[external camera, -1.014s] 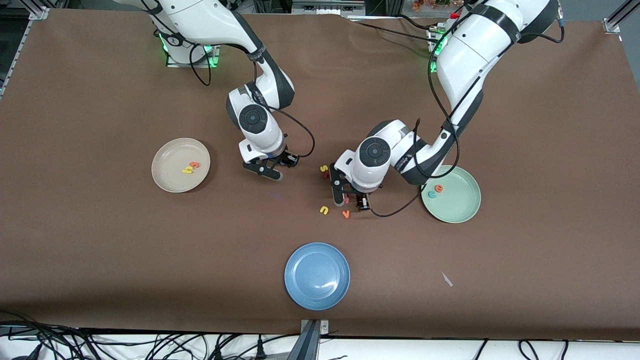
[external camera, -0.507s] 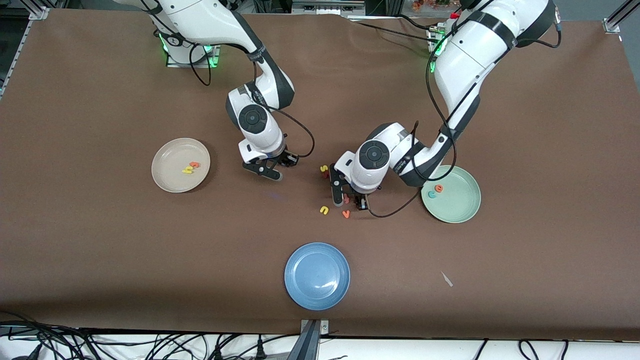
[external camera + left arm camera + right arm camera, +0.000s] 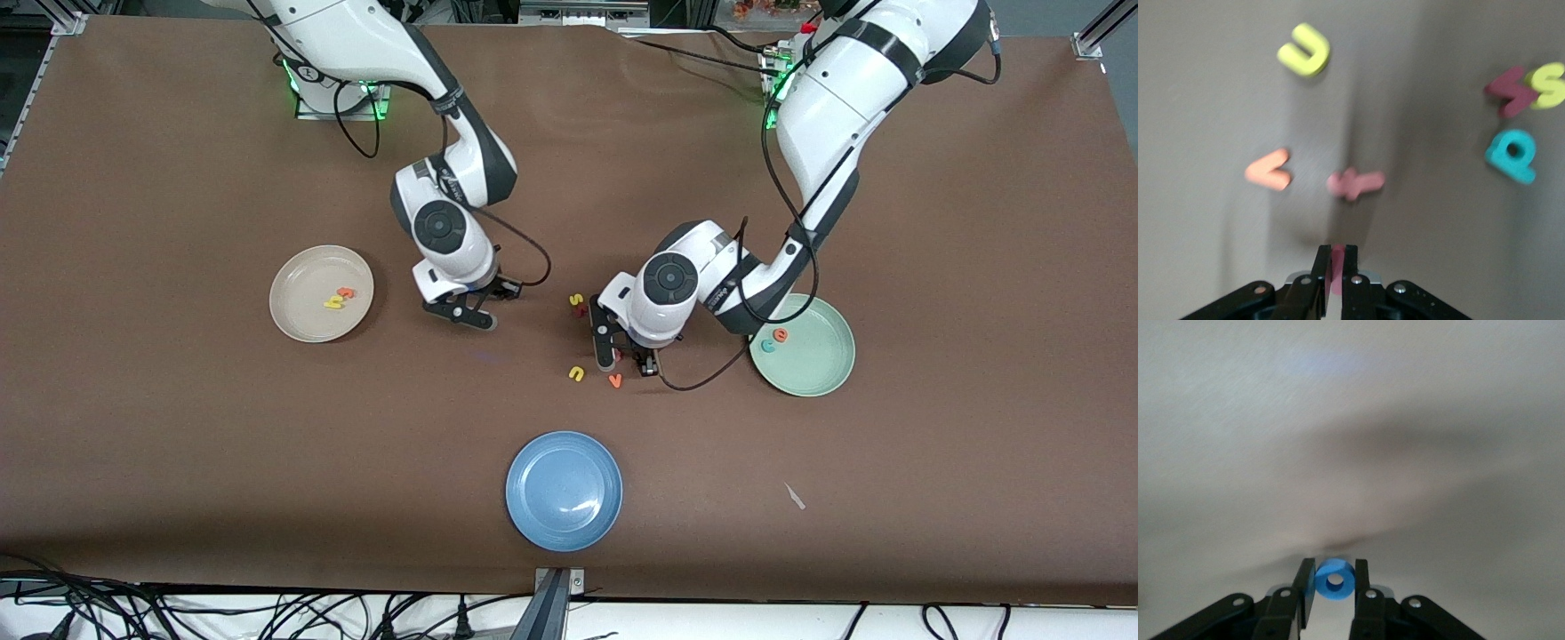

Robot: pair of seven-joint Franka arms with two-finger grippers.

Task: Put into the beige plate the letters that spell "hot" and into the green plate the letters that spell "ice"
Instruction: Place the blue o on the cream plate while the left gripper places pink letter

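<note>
Pinching foam: right fingers (image 3: 1333, 581) on blue ring "o" (image 3: 1335, 580), left fingers (image 3: 1333, 261) on red bar "i" (image 3: 1337, 267)

The beige plate (image 3: 294, 311), round and shallow, lies toward the right arm's end of the tabletop, well in from every edge. In it, near the middle, rest the yellow "h" (image 3: 333, 303) and the orange "t" (image 3: 346, 292), touching or nearly so (too small to tell). The blue ring-shaped "o" (image 3: 1335, 581) is pinched flat, its hole showing, above bare tabletop. The pale green plate (image 3: 813, 360) lies toward the left arm's end; the teal "c" (image 3: 767, 346) and orange "e" (image 3: 780, 335) sit just beside each other by its rim. The dark red "i" (image 3: 1337, 267) is clamped on edge, mostly hidden.
</note>
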